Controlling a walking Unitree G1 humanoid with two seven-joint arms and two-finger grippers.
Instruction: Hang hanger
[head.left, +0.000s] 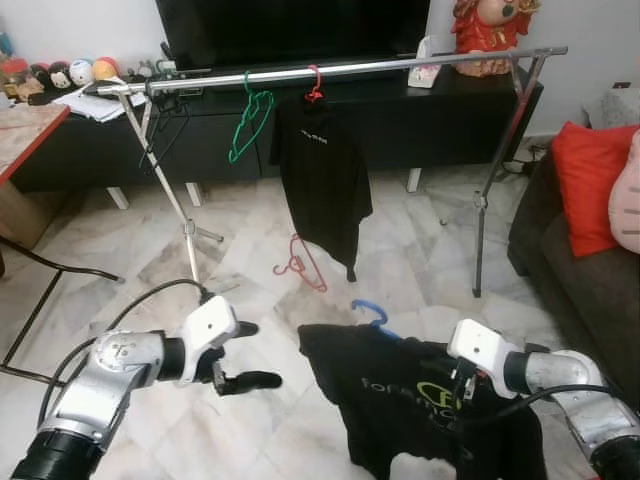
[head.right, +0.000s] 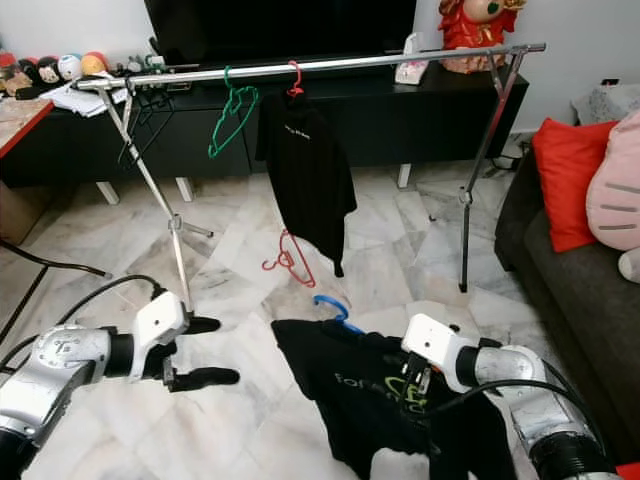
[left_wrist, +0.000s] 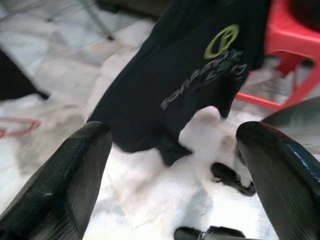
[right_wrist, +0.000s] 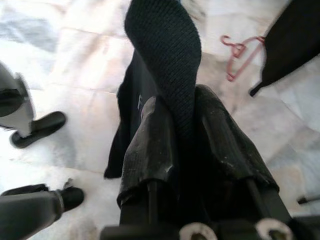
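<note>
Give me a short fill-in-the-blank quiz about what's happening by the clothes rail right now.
1. The right gripper is shut on a ____ T-shirt.
2. That T-shirt sits on a ____ hanger.
3. The left gripper is ____.
4. The red hanger lies on the ____.

Missing words: black; blue; open; floor

Place: a home living room, as we see it | Floor: pale marble tiles (head.left: 250, 250) | Furniture: long black TV cabinet (head.left: 400, 115) under a dark screen (head.left: 290, 25), brown sofa (head.left: 580, 270) with red cushion (head.left: 590, 180) | Laundry: metal clothes rail (head.left: 330, 70) with a black shirt (head.left: 325, 180) hanging | Clutter: small toys (head.left: 60, 72) on the cabinet
</note>
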